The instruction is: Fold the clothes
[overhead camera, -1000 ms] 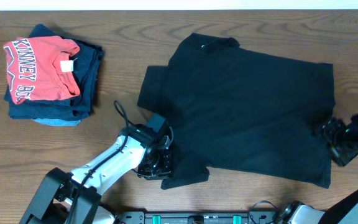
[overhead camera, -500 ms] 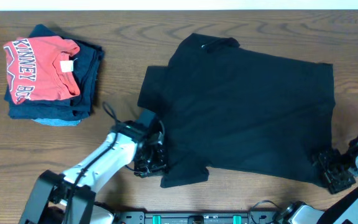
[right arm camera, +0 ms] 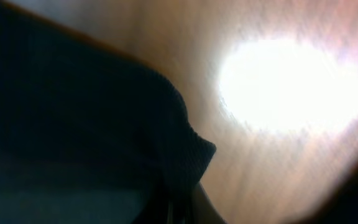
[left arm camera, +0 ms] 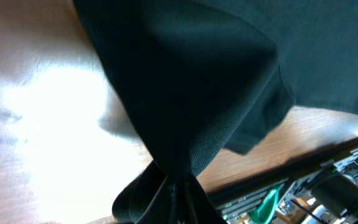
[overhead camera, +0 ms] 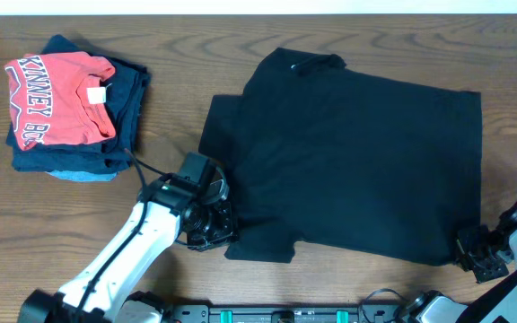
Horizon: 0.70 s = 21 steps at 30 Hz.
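The clothes (overhead camera: pixel 357 152), one large plain black garment, lie spread flat across the middle and right of the table. My left gripper (overhead camera: pixel 212 230) sits at the garment's near-left corner, shut on a fold of it. In the left wrist view the black cloth (left arm camera: pixel 185 81) tapers down into the closed left gripper (left arm camera: pixel 178 193). At the garment's near-right corner my right gripper (overhead camera: pixel 472 253) is shut on the hem. The right wrist view is dim and blurred, with a dark cloth corner (right arm camera: pixel 92 112) running into the closed right gripper (right arm camera: pixel 178 208).
A stack of folded garments stands at the far left, a red T-shirt (overhead camera: pixel 56 94) with white lettering on top of navy ones (overhead camera: pixel 131 103). The table's front edge holds a dark rail (overhead camera: pixel 285 314) with green parts (left arm camera: pixel 267 205). Bare wood (overhead camera: pixel 169 45) surrounds the black garment.
My right gripper has dropped from the garment's right side to its near-right corner and shut on it. The left arm has shifted left and back, drawing the near-left corner with it.
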{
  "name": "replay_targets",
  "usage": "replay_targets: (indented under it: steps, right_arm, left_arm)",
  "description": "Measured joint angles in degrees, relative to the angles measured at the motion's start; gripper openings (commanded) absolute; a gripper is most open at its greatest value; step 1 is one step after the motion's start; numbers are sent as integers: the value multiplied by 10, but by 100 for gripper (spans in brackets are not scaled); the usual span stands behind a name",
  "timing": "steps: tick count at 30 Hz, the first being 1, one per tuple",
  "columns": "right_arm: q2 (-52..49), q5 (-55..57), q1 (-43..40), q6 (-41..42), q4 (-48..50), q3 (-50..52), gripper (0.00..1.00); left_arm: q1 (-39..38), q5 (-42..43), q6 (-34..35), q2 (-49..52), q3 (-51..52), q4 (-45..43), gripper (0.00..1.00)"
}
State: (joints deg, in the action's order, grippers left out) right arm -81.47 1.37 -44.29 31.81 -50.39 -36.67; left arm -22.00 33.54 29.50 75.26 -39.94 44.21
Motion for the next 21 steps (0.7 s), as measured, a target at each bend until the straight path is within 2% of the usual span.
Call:
replay_targets:
  steps: [8,16,21]
  right_arm:
    - [26,-59,7,-29,-139,-118,1]
    - [123,-80,10,-42,-268,-198,1]
    - [182,-81,10,-44,-283,-211,1]
  left_arm:
    - [33,-28,1,-80,-12,106,6]
    - [49,-41,6,-153,-19,207,6]
    - [49,-39,7,-191,-58,197,6]
